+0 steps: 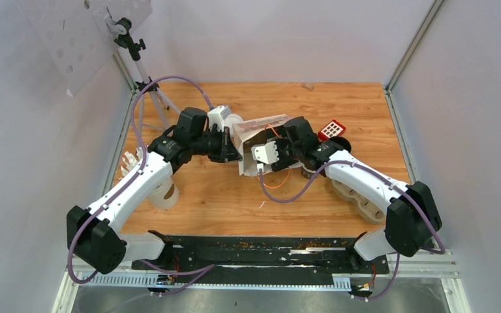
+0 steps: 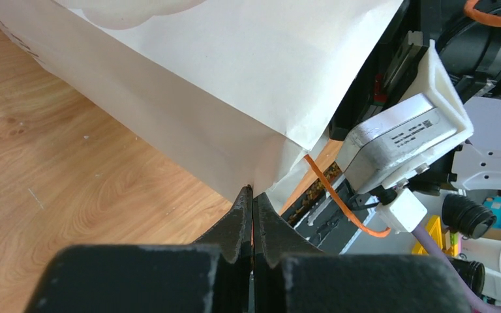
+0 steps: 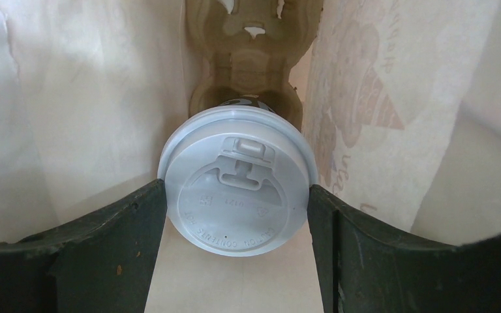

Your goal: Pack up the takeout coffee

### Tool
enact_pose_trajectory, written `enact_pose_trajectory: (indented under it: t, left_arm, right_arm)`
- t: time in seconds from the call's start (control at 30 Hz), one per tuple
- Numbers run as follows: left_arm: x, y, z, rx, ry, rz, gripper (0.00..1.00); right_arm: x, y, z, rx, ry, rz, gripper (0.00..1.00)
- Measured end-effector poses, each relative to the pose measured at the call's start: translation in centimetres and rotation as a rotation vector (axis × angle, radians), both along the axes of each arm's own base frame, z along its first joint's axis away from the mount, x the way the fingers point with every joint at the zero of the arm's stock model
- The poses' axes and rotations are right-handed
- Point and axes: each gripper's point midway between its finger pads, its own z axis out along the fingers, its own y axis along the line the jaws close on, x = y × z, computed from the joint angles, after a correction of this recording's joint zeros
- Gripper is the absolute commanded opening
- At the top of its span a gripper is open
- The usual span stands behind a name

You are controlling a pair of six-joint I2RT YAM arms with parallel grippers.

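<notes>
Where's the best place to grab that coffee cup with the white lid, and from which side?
Grip the coffee cup across its round white lid rim, coming lid-end on through the mouth of the paper bag. The bag walls crowd both sides, leaving only that end free; the right tool straddles the lid this way.

White-lidded takeout coffee (image 3: 238, 189), cream paper bag (image 3: 378, 111) with faint brown print

cup (image 3: 237, 171) inside bag (image 1: 248, 134), carrier (image 3: 248, 62) behind it; right tool (image 3: 238, 199) astride cup; left tool (image 2: 253, 203) at bag corner
</notes>
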Motion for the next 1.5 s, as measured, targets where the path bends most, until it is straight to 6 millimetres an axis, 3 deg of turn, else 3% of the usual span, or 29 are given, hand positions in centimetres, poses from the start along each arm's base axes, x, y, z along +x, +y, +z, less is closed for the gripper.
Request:
enact_pose_trajectory:
  t: [0.2, 0.6, 1.1, 1.5]
  left_arm:
    - [-0.1, -0.2, 0.1, -0.008, 0.006, -0.012, 0.0]
    - [-0.2, -0.5, 0.2, -0.017, 0.019, -0.028, 0.0]
    - [-0.3, -0.6, 0.3, -0.025, 0.026, -0.034, 0.0]
    - [-0.3, -0.8, 0.1, -0.027, 0.037, -0.042, 0.0]
  right_arm:
    - [0.2, -0.1, -0.2, -0.04, -0.022, 0.04, 0.69]
    - [1.3, 0.9, -2.5, -0.086, -0.048, 0.097, 0.69]
    - [3.0, -0.8, -2.3, -0.103, -0.079, 0.054, 0.68]
    - [3.8, -0.6, -3.5, -0.072, -0.057, 0.069, 0.68]
